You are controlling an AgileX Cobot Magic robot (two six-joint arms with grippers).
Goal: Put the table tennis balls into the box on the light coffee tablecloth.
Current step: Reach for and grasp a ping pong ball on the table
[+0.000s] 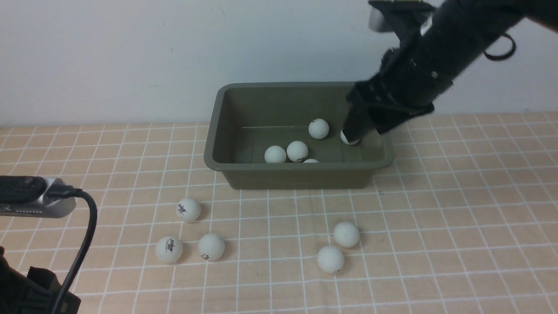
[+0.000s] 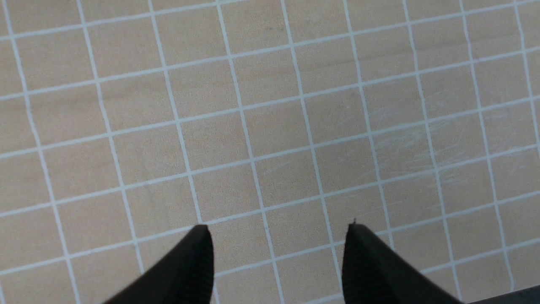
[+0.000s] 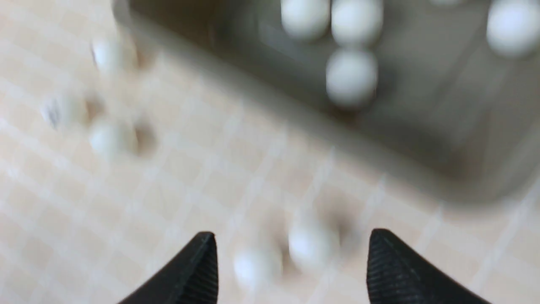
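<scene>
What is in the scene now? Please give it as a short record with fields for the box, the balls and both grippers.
box: olive-green tub on the checked tablecloth
left gripper: open, over the tablecloth
right gripper: open, holding nothing, at the box's right end
balls in box: four in plain sight; a fifth ball partly hidden by the right gripper
balls on cloth: five, three on the left, two nearer the middle

Front: we are looking forward and down from the robot's side, box (image 1: 296, 178) at 12 o'clock. Left wrist: facing tablecloth (image 2: 270, 126) closely. Right wrist, blurred: sharing box and balls (image 1: 211, 246) with front.
</scene>
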